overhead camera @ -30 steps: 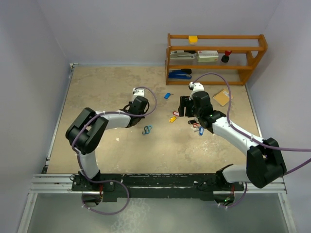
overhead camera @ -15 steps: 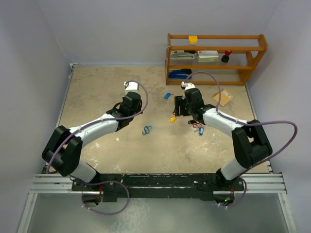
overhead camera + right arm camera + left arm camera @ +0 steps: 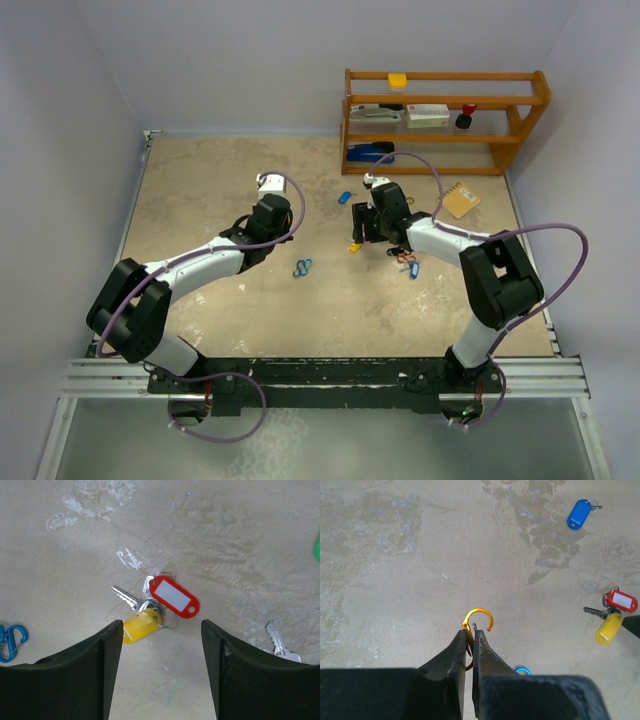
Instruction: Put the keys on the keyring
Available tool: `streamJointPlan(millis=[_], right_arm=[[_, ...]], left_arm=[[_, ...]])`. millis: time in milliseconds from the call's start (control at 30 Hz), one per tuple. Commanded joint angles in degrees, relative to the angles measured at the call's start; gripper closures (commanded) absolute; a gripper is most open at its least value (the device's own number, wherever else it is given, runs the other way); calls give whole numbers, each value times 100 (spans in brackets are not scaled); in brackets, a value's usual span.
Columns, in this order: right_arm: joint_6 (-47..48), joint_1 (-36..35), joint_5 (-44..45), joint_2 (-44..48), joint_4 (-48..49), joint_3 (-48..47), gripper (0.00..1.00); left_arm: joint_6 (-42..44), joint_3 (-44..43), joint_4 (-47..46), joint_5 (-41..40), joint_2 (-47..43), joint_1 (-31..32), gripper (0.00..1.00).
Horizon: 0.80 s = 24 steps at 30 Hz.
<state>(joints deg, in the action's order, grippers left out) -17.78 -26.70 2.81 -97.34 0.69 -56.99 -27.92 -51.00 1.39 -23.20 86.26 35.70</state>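
Left fingers [image 3: 455, 655] pinch orange keyring [image 3: 481, 613]; right fingers [image 3: 100, 650], spread, flank the slanted red-tagged key [image 3: 174, 596].

Wooden shelf [image 3: 440, 138] at far right, tan notepad [image 3: 459, 200] just beside it, blue clips [image 3: 303, 267] near centre

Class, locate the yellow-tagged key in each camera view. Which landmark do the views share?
Top external: yellow-tagged key just right of picture centre.
Left wrist: at the right edge, below the red-tagged key.
Right wrist: left of centre, below-left of the red-tagged key.
Shared landmark: blue clip, visible in all three.
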Motion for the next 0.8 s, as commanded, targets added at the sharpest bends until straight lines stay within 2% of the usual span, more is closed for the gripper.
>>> streamJointPlan(millis=[0,767], right_arm=[[55,-71,-245,-64,92,-155,34],[-59,-267,-568,-549,353,-148,34]], left_arm=[[-81,22,-178,26,-90,16,100],[-69,76,-148,-95,-101,16,100]])
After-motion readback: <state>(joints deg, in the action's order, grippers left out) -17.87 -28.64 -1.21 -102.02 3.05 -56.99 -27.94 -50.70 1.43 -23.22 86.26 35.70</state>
